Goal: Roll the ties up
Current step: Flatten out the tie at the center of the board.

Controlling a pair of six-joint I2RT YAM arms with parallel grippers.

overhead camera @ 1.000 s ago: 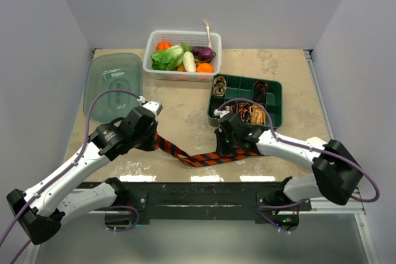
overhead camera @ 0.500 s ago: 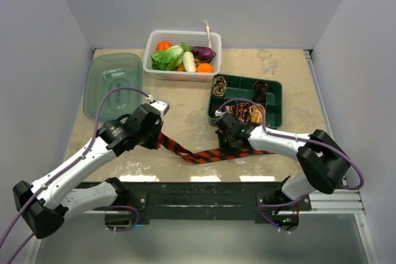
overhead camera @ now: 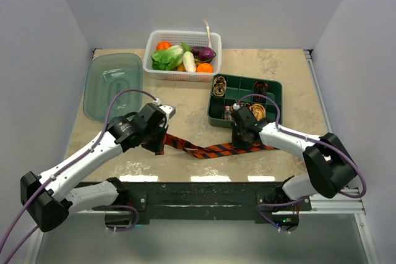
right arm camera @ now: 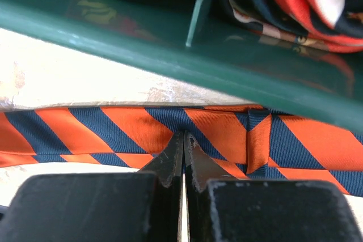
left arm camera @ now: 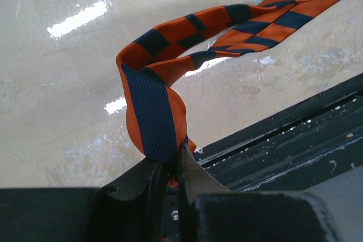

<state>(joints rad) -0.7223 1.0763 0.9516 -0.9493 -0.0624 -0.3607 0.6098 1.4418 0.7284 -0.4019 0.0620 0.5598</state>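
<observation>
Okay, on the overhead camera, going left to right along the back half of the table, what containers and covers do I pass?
Translucent teal plastic lid → white plastic basket of vegetables → dark green divided plastic tray.

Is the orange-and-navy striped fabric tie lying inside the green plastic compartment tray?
No, the striped tie stretches across the table in front of the tray.

Left arm (overhead camera: 80,160), right arm (overhead camera: 286,138) inward, jaws closed
</observation>
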